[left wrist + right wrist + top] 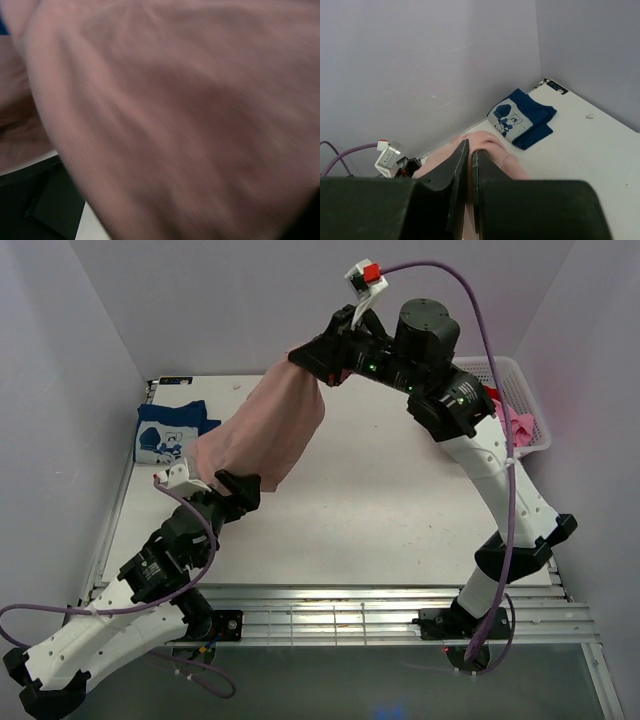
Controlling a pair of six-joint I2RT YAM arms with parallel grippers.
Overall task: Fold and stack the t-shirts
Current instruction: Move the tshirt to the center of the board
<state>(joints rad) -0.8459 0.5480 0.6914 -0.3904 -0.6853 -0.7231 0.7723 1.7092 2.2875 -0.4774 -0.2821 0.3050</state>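
Noted R gripper (470,150) pinched shut on pink-tan tee (270,425), held high over far side of table (400,520). Saw cloth hanging down-left onto L gripper (238,490), jaws spread wide, fabric filling its cam. Found navy tee (170,430) folded at far-left corner. Spotted bright pink tee (517,425) in white basket (525,375), far right.

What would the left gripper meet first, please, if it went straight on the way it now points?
Most likely the pink-tan t-shirt hanging from the shut right gripper: the cloth fills the left wrist view, right ahead of the open left gripper. The exact depth is unclear.
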